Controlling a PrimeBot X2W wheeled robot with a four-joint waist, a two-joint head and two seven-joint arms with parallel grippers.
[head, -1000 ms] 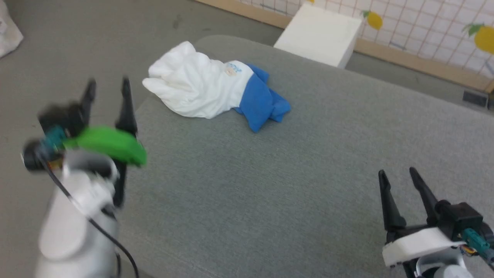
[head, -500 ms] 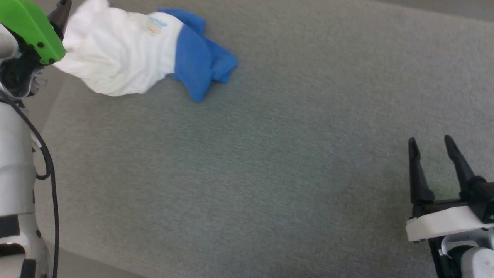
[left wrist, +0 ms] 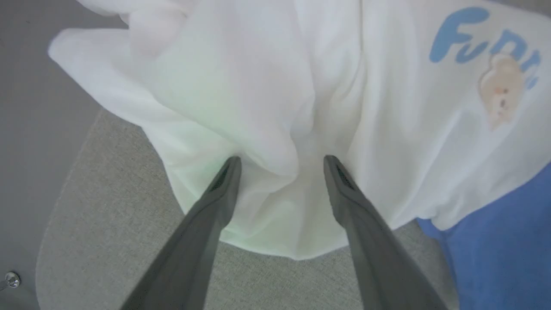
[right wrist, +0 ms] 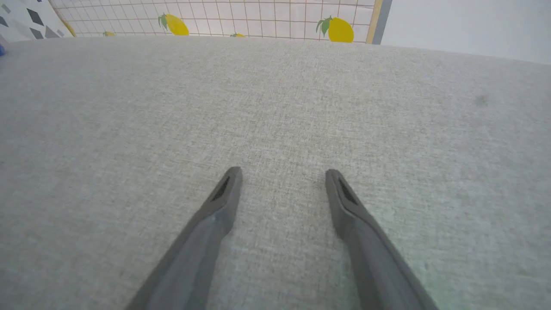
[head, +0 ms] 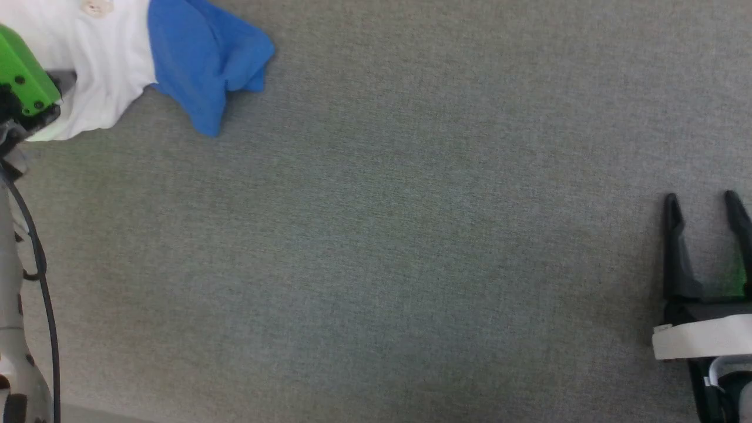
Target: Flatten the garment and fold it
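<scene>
Two claws: my left gripper (left wrist: 280,161) and my right gripper (head: 702,200) both stand spread wide, pinching nothing.
Left wrist view: my left tips sit over the near edge of the garment (left wrist: 275,86), among soft white folds; I cannot tell whether they touch it. Rounded blue lettering (left wrist: 460,38) and a pale bear print (left wrist: 501,92) are legible.
Head view: the garment lies crumpled at the upper left of the grey pad (head: 411,235), its blue sleeve (head: 200,59) bunched to a point, well apart from my right gripper.
Right wrist view: coarse woven grey cloth beneath my fingers, with a gridded wall (right wrist: 267,17) printed with lemons (right wrist: 340,30) beyond.
</scene>
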